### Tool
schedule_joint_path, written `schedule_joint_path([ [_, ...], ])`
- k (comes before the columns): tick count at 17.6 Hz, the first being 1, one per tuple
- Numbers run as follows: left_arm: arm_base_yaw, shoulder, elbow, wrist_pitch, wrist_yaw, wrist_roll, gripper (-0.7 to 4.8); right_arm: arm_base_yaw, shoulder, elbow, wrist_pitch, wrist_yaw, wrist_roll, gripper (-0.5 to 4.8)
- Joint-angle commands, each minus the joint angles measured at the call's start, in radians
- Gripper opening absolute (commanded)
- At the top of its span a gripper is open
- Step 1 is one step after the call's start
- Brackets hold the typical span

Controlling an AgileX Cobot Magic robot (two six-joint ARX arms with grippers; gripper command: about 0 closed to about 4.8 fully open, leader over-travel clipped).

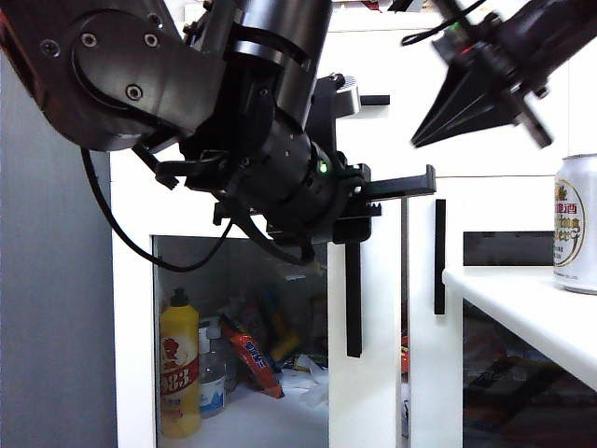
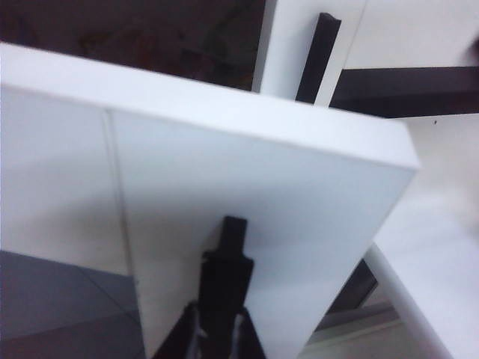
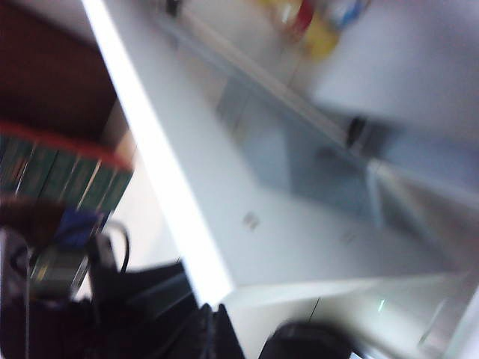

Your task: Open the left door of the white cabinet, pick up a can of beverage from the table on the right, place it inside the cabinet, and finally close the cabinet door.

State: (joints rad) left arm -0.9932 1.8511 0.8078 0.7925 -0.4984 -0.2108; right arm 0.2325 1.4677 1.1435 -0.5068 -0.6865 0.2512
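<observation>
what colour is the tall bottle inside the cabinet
Yellow with a green cap and red label; the bottle shows best in the exterior view.

**A mock home storage corner in a robot test room**

The setting imitates a household: a white cabinet (image 1: 280, 205) holds everyday goods, among them a yellow bottle (image 1: 179, 369), a clear bottle (image 1: 213, 373) and snack packets (image 1: 254, 359). A drink can (image 1: 576, 222) stands on a plain white desk (image 1: 522, 299). Bare grey wall (image 1: 51, 308) and 2 black robot arms mark a lab setup.

white cabinet (image 1: 131, 280) | silver can (image 1: 576, 222), red-gold label | yellow bottle (image 1: 179, 378)
</observation>
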Motion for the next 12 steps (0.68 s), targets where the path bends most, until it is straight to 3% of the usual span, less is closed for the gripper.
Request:
schedule_joint_path([
  [1, -0.016, -0.024, 0.001, 0.079, 0.027, -0.014, -0.05, 0.036, 0.053, 0.006, 0.039, -0.016, 0.003, -0.06],
  [4, -0.023, -0.026, 0.001, 0.077, 0.027, -0.014, -0.05, 0.035, 0.100, 0.007, 0.050, -0.002, -0.032, -0.06],
  [8, -0.024, -0.040, 0.000, 0.076, 0.027, -0.012, -0.05, 0.034, 0.106, 0.020, 0.138, 0.091, -0.043, -0.06],
  [12, -0.024, -0.042, 0.000, 0.076, 0.027, -0.007, -0.05, 0.050, 0.130, 0.020, 0.083, -0.009, -0.042, -0.06],
])
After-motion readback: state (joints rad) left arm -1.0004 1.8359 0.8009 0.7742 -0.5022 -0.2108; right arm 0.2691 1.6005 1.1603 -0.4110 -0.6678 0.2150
